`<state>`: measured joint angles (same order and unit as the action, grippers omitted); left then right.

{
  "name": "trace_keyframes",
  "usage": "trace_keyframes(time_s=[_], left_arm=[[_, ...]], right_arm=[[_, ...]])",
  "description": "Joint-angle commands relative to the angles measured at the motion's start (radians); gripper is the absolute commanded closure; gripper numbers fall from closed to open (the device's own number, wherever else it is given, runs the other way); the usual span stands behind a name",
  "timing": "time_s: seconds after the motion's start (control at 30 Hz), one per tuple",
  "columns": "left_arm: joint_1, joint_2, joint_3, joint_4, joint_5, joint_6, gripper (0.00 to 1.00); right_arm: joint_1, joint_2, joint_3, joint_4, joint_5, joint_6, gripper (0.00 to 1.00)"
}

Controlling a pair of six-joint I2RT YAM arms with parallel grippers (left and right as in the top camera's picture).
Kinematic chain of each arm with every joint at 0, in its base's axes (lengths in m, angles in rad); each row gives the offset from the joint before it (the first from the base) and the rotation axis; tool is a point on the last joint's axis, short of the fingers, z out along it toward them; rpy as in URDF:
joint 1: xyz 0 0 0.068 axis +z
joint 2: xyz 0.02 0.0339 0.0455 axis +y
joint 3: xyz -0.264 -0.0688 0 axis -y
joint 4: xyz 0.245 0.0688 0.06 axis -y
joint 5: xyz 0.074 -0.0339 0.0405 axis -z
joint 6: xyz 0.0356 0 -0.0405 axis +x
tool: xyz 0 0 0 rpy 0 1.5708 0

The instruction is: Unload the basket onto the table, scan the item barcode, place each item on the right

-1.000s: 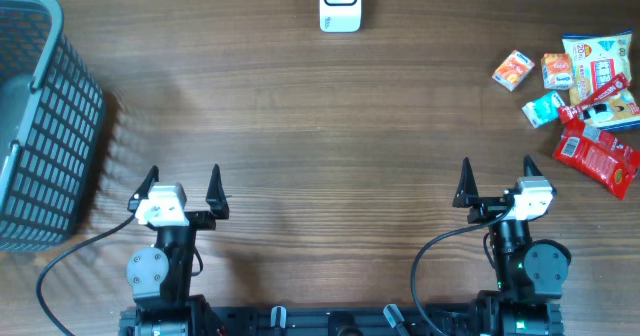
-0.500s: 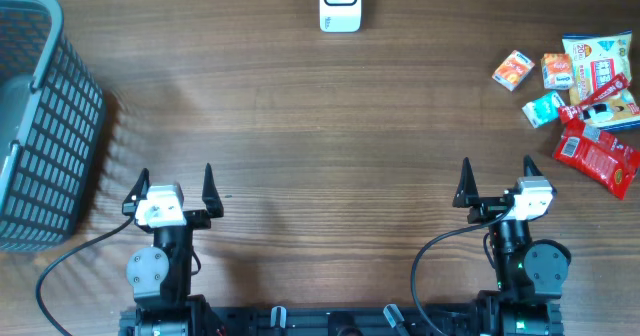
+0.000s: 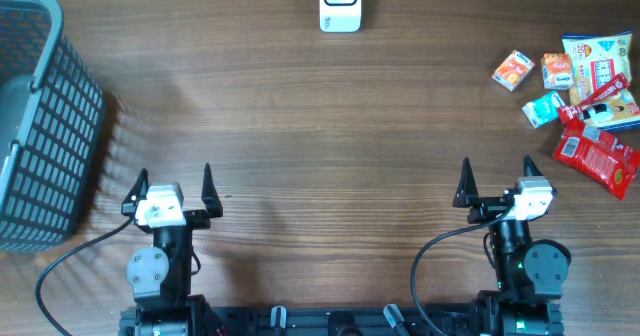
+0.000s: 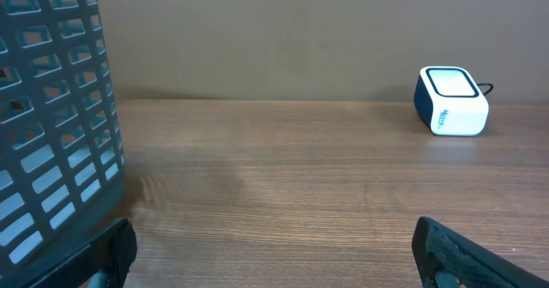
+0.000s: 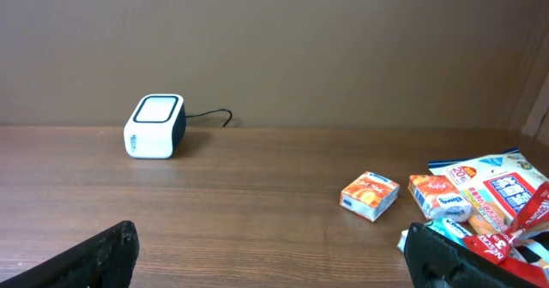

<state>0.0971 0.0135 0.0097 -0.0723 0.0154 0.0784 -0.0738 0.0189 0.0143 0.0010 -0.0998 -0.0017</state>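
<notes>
A white and dark blue barcode scanner (image 3: 340, 3) stands at the table's far edge, also visible as the scanner (image 4: 451, 112) and scanner (image 5: 154, 126). Several snack packets lie at the far right: an orange box (image 3: 512, 70), a second orange pack (image 3: 557, 70), a teal pack (image 3: 543, 108), a red bag (image 3: 597, 154) and a large white bag (image 3: 598, 61). My left gripper (image 3: 172, 184) is open and empty near the front left. My right gripper (image 3: 496, 180) is open and empty near the front right, well short of the orange box (image 5: 370, 195).
A grey slatted basket (image 3: 40, 126) stands at the left edge, its wall (image 4: 51, 125) close beside my left gripper. Bare brown wood lies between the grippers and the scanner.
The left gripper has shifted slightly to the left. The right arm and all items have stayed put.
</notes>
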Motion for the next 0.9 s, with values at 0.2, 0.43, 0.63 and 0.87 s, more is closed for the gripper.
trace_keyframes(time_s=[0.2,0.43,0.63,0.87], left_arm=[[-0.006,-0.010,-0.004,-0.004,-0.006,0.023,0.00],[-0.006,-0.010,-0.004,-0.003,-0.006,0.023,0.00],[-0.006,-0.009,-0.004,-0.003,-0.006,0.023,0.00],[-0.006,-0.009,-0.004,-0.003,-0.006,0.023,0.00]], right_arm=[[-0.005,-0.015,-0.009,0.002,0.007,0.008,0.00],[-0.005,-0.015,-0.009,0.002,0.007,0.008,0.00],[-0.005,-0.015,-0.009,0.002,0.007,0.008,0.00],[-0.005,-0.015,-0.009,0.002,0.007,0.008,0.00]])
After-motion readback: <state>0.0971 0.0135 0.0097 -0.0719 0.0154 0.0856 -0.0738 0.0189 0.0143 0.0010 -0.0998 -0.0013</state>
